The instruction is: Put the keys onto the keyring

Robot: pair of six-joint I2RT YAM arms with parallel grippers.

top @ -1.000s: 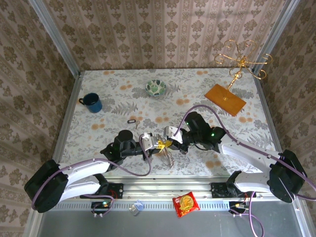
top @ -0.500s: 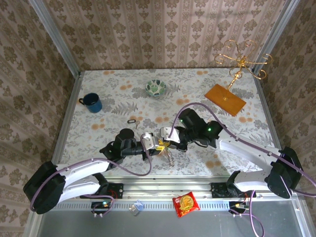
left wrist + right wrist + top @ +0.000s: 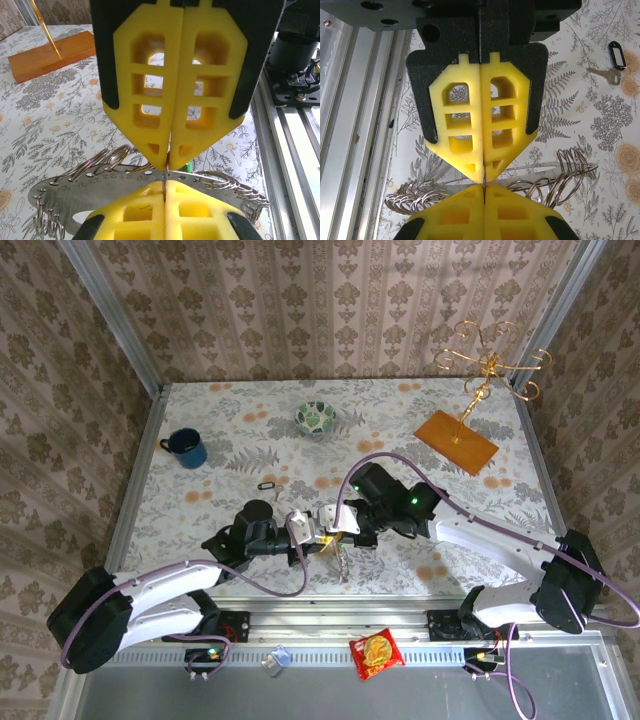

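The keyring point(image 3: 70, 192), a flat silvery strip hung with coils of wire rings, sits between my two grippers over the near middle of the counter point(image 3: 400, 410). My left gripper point(image 3: 165, 189) is pressed together on the strip's edge. My right gripper point(image 3: 169, 159) meets it tip to tip, likewise pinching the strip.

One silvery key point(image 3: 601, 74) with one black tag point(image 3: 617, 54) lies flat on the counter, farther back and to the left, well apart from the keyring. My left wrist is the nearest thing to it.

Further out stand one blue mug point(image 3: 186, 448) at the left, one patterned bowl point(image 3: 316, 417) at the back middle, and one gold stand point(image 3: 487, 360) on an orange wooden base point(image 3: 456, 440) at the back right. One red snack packet point(image 3: 376, 652) lies by the rail below my bases.

My left wrist view is close enough to show numbers stamped along the strip. From above the keyring is a small silver dangle.
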